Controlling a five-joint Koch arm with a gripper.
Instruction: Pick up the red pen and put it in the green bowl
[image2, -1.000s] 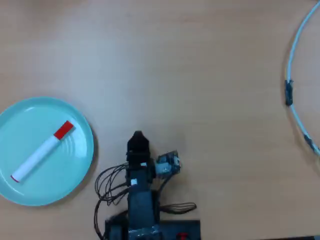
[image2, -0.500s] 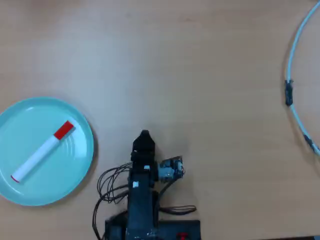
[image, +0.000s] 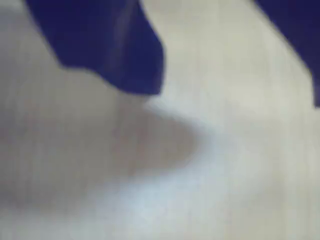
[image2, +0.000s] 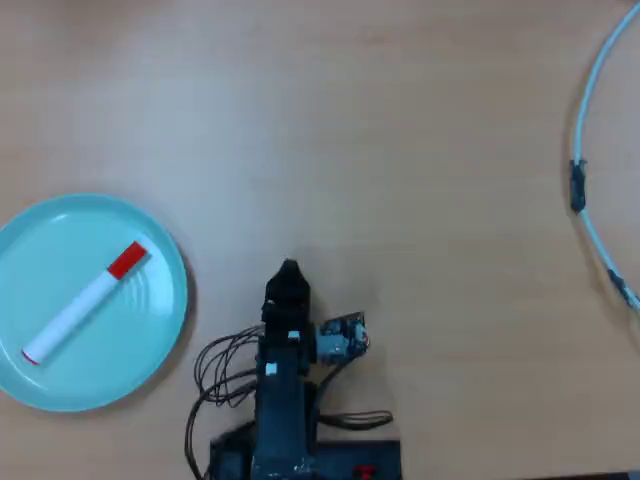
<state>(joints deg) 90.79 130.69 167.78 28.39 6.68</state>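
On the wooden table (image2: 400, 150), I saw the red pen (image2: 85, 302) lying diagonally in the green bowl (image2: 150, 350), cap far-right; gripper (image2: 288, 272) fingers' spread unclear.

The wrist view is badly blurred: we see only two dark blue shapes of the gripper (image: 235, 95), cut off at the top edge. Overhead, well right of it, the light blue hoop (image2: 590, 210) runs off-frame.

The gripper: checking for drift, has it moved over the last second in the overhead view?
Yes. The gripper shifted slightly right, away from the green bowl, then held still.
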